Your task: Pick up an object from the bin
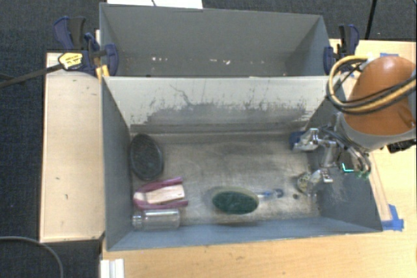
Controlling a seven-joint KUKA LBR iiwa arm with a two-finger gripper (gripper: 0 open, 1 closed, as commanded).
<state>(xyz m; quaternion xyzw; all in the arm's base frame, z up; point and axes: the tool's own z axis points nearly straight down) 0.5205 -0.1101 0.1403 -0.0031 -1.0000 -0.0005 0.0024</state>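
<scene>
My gripper (304,161) hangs low at the bin's right side, close to the right wall. Its two fingers stand well apart, one toward the back and one toward the front, so it is open with nothing between them. The nearest loose thing is a dark green oval brush (234,202) with a thin clear handle ending in a blue tip. It lies flat on the floor near the front wall, left of the gripper. The handle's tip lies a short way left of the front finger, apart from it.
At the bin's left lie a dark grey oval pad (145,157), a pink and white packet (160,193) and a clear jar (156,219) on its side in the front left corner. The arm's orange cover and cables sit over the right rim.
</scene>
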